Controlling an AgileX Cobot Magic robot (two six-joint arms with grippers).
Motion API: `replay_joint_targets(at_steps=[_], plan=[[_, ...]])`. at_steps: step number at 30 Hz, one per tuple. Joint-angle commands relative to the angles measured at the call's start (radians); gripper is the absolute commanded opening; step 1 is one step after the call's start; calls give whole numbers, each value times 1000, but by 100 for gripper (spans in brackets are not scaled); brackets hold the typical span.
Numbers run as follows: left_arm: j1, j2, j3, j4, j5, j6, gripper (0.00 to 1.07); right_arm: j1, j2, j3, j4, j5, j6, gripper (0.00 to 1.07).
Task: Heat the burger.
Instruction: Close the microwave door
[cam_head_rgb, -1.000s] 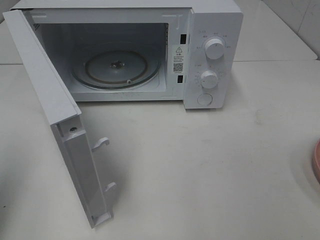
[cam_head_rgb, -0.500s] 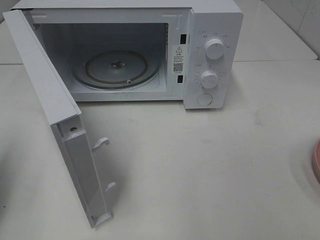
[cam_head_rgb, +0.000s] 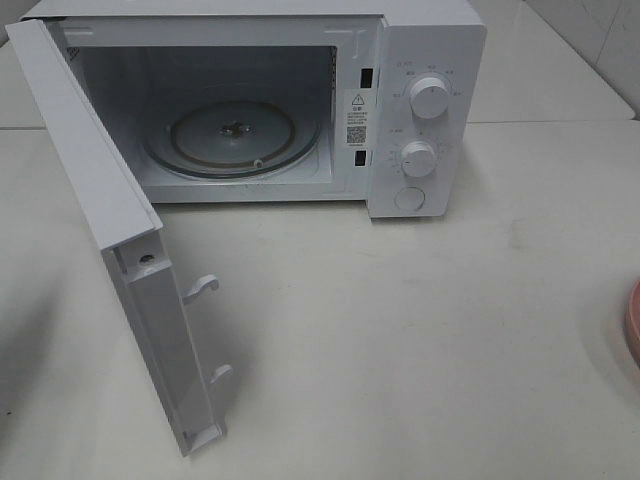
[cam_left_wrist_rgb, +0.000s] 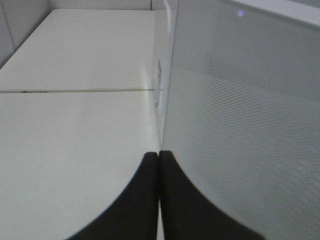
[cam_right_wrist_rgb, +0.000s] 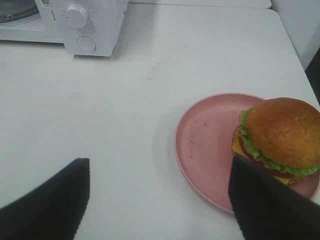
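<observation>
- At the table's right edge, the burger (cam_right_wrist_rgb: 280, 135) sits on its pink plate (cam_right_wrist_rgb: 205, 145); my right claw (cam_right_wrist_rgb: 160, 200) hangs above, fingers apart.
- My left claw (cam_left_wrist_rgb: 159, 165), pressed together, rests beside the microwave door (cam_head_rgb: 130, 270), still open.

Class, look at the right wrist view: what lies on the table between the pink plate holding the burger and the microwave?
Nothing: only bare white tabletop separates the pink plate from the microwave, as the right wrist view shows.
</observation>
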Motion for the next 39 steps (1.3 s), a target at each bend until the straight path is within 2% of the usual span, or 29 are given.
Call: replay_joint_targets(at_steps=[1,2,5,9,11,13,14,16,18,19,21,22,23,25,26,27,29,30,35,39], plan=[[-4,52,0,92,-153,-54,0,-3,-26,1,-1,-7,0,75],[-4,80,0,125,-222,-58,0,-3,-26,1,-1,-7,0,75],[-25,119,0,144,-299,-69,0,-3,-26,1,-1,-7,0,75],[-72,151,-7,144,-308,-70,0,-3,-26,1,-1,-7,0,75],[-92,162,-8,141,-308,-63,0,-3,-26,1,-1,-7,0,75],[-161,209,-15,99,-312,-13,0,-3,-26,1,-1,-7,0,75],[-161,209,-15,99,-312,-13,0,-3,-26,1,-1,-7,0,75],[-207,240,-15,53,-336,14,0,-3,-26,1,-1,-7,0,75],[-220,246,-15,39,-343,15,0,-3,-26,1,-1,-7,0,75],[-259,265,-15,-7,-363,16,0,-3,-26,1,-1,-7,0,75],[-276,273,-15,-30,-366,19,0,-3,-26,1,-1,-7,0,75],[-317,288,-18,-90,-369,44,0,-3,-26,1,-1,-7,0,75],[-317,288,-18,-90,-369,44,0,-3,-26,1,-1,-7,0,75],[-379,315,-26,-196,-392,94,0,-3,-26,1,-1,-7,0,75],[-379,315,-26,-196,-392,94,0,-3,-26,1,-1,-7,0,75],[-420,334,-37,-252,-397,121,0,-3,-26,1,-1,-7,0,75],[-443,345,-46,-278,-399,132,0,-3,-26,1,-1,-7,0,75],[-486,368,-67,-318,-410,151,0,-3,-26,1,-1,-7,0,75],[-550,415,-121,-387,-411,151,0,-3,-26,1,-1,-7,0,75],[-615,479,-208,-451,-410,151,0,-3,-26,1,-1,-7,0,75]])
